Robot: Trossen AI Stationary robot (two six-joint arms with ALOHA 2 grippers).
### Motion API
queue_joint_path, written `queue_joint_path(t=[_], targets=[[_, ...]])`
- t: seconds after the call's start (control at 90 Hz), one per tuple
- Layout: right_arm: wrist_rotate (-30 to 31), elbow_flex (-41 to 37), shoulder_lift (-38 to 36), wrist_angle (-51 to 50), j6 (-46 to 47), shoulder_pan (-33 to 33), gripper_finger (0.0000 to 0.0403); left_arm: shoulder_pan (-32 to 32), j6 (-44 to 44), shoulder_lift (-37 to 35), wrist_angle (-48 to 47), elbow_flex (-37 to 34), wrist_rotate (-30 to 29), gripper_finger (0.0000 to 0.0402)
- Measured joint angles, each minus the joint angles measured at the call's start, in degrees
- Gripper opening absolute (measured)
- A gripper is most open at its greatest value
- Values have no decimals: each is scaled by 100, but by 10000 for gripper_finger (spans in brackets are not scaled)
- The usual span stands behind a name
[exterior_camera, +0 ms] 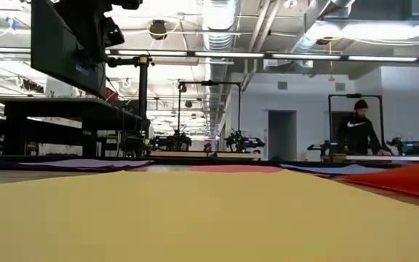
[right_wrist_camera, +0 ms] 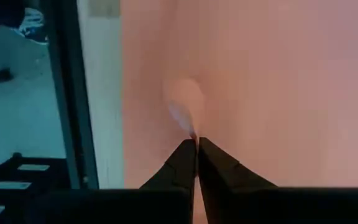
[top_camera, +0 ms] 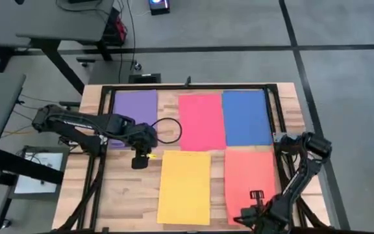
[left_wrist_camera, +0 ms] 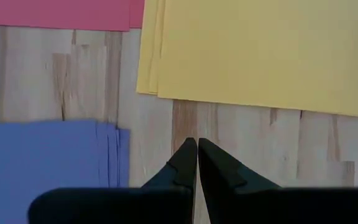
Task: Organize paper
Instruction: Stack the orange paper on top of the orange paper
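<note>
While both pairs of jaws are pressed shut, only the right gripper (right_wrist_camera: 196, 144) seems to have paper in them: its wrist view shows the tips meeting on a small raised pucker of the orange sheet (top_camera: 250, 185), so I judge it is pinching that sheet near its near edge. The left gripper (left_wrist_camera: 197, 149) is shut on nothing and hangs over bare wood of the bench (top_camera: 125, 188).

From the left jaws, the yellow stack (top_camera: 184, 187) lies just ahead and to one side, its corner close to the tips and several sheet edges fanned slightly out of line there. The purple stack (left_wrist_camera: 48, 158) lies just beside those jaws on the other side, also fanned at its edge, and the red sheet (top_camera: 201, 121) sits farther ahead. The blue sheet (top_camera: 246, 117) is well apart from the left jaws and nearer the right arm.

All five piles lie flat with their long axes running from the near edge of the bench to the far one, set in two rows with narrow strips of wood between them.

Beside the right jaws the orange sheet's near edge runs close along the black frame rail (right_wrist_camera: 73, 93), beyond which the bench ends. Room to drag that sheet is therefore inward, toward the blue sheet; outward there is almost none. The left jaws have open wood around them.
</note>
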Motion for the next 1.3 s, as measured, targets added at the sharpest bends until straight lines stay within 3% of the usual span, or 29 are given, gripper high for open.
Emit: queue_joint_path(t=[0.256,0.911,1.3], targets=[[-26,-28,5,707,25,271,0,-5,109,0,-5,0,1,0],[-36,-348,5,722,324,410,1,-5,99,0,-3,0,3,0],[-19,-348,5,752,340,538,55,-5,-11,0,-3,0,3,0]])
